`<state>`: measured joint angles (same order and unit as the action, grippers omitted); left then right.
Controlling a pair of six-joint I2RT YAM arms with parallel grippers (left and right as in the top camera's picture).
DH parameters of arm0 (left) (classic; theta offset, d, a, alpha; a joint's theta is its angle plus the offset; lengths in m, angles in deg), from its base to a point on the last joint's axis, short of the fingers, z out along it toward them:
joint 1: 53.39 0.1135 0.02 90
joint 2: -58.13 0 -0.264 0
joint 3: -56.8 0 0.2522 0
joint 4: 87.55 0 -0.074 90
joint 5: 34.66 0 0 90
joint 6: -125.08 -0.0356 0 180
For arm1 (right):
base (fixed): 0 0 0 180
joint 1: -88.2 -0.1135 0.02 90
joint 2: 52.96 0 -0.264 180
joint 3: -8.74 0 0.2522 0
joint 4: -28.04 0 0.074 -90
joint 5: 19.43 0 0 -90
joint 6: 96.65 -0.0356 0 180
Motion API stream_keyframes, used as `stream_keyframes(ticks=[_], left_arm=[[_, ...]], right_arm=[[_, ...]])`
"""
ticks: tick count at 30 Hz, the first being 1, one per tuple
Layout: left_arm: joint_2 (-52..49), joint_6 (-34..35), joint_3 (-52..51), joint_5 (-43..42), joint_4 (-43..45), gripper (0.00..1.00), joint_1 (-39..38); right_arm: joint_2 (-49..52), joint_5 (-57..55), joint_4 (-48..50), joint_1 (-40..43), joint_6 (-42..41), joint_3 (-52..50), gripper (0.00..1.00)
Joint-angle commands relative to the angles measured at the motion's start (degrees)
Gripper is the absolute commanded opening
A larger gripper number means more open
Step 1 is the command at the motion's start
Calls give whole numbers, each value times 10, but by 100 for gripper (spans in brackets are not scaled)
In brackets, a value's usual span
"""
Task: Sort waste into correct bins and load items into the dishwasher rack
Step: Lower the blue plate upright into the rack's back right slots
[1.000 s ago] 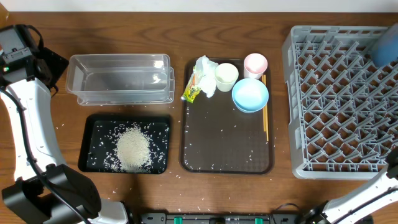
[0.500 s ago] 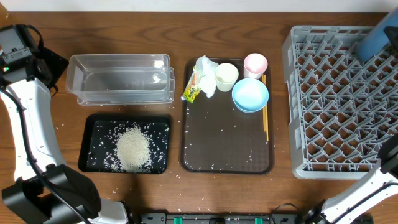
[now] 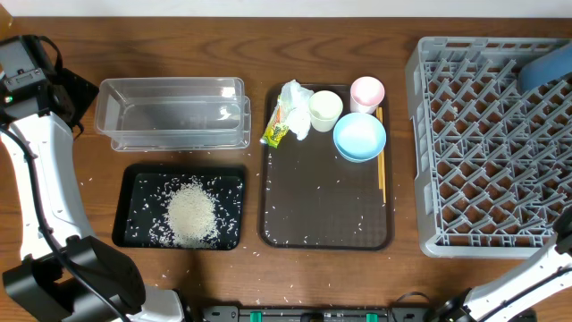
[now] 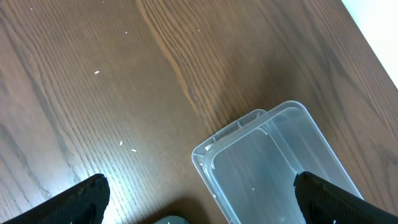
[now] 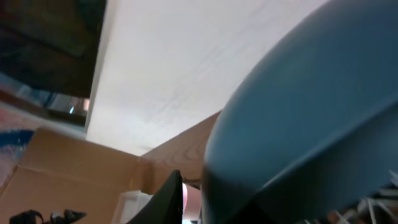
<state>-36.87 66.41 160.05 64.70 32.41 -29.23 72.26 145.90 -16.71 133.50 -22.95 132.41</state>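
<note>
Landmark: dishwasher rack.

- Deep-blue plate: 1, at the rack's far right corner, tilted up on the pegs and cut off by the overhead view's right edge.
- Right gripper: close against the plate's rim. Could not tell if the jaws clamped it or stood apart.
- Left gripper: jaws wide apart, holding nothing, far left of the rack beside the clear tub.
- Brown serving tray: 1, just left of the rack with a narrow table strip between. Its long axis ran parallel to the rack's left edge.
- On the tray's far end: 1 light-blue bowl, 1 white cup, 1 pink cup, 1 tissue, 1 wrapper.
- Chopsticks: parallel to the rack's left edge.
- Black tray: 1, beyond the serving tray from the rack, holding the rice. Its long axis pointed at the rack, as did the tub's.
</note>
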Motion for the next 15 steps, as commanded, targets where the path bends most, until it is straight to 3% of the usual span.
stream_keyframes(ticks=[1, 7, 10, 15], left_arm=[[8, 3, 0, 3, -2, 98, 0], [8, 3, 0, 3, -2, 98, 0], [8, 3, 0, 3, -2, 98, 0], [8, 3, 0, 3, -2, 98, 0]], right_arm=[[-17, -41, -29, 8, 3, 1, 27], [-77, -150, -111, 17, 22, 1, 67], [-106, -181, -140, 21, 20, 1, 75], [-159, -249, -195, 21, 17, 1, 74]])
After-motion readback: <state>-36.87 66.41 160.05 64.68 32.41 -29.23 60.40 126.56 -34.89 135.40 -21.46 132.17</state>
